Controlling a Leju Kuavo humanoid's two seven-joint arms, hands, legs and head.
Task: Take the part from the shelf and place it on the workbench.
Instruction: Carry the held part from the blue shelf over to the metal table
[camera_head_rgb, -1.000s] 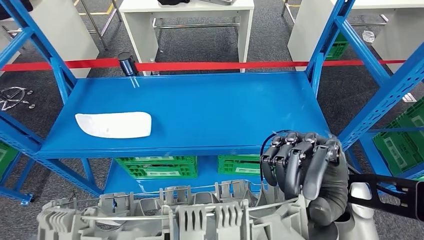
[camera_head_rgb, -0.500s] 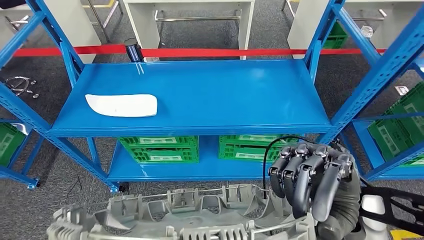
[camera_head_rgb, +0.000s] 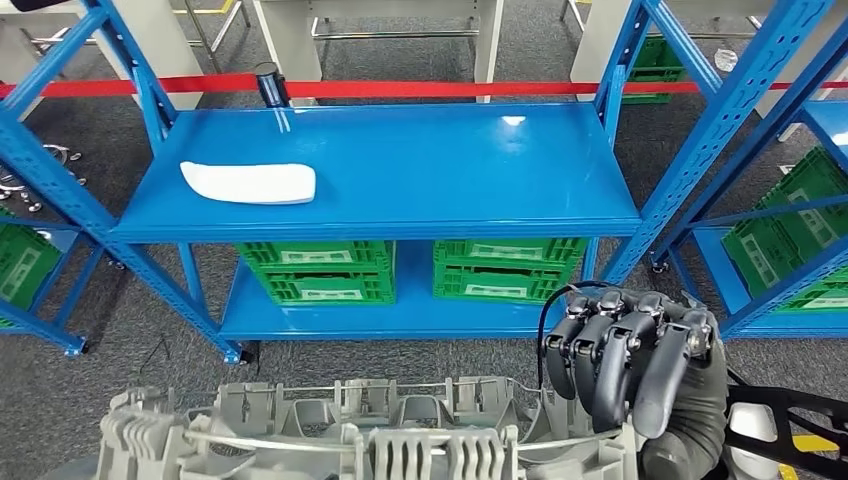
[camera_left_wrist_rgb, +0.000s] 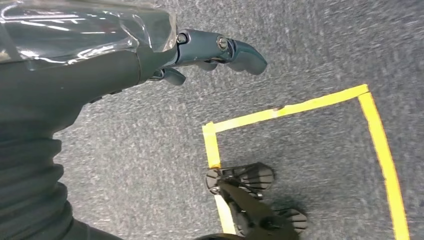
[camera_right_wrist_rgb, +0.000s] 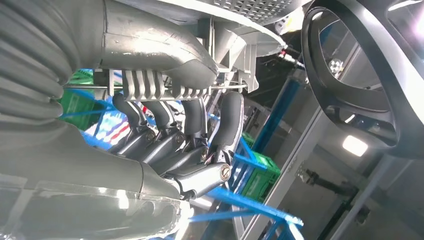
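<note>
Fingers (camera_head_rgb: 615, 350) of your robot's right hand (camera_head_rgb: 640, 375) curl over the right end of the grey ribbed part (camera_head_rgb: 360, 435), gripping it low in the head view, in front of the blue shelf (camera_head_rgb: 400, 215) and well clear of its boards. You can see the same hold from the right wrist, where the dark fingers (camera_right_wrist_rgb: 165, 142) hook around the part's ribbed edge (camera_right_wrist_rgb: 155, 85). The left hand (camera_left_wrist_rgb: 150, 55) hangs over grey carpet with yellow tape lines (camera_left_wrist_rgb: 295, 107); one finger (camera_left_wrist_rgb: 225, 47) sticks out and another bends under it, but you cannot tell from this angle whether the hand as a whole is spread or closed, and nothing shows in it. On the shelf's upper board, toward its left end, lies a white curved piece (camera_head_rgb: 250, 182). Green crates (camera_head_rgb: 410, 268) sit on the board below it, and a red strip (camera_head_rgb: 420, 89) runs behind the shelf.
</note>
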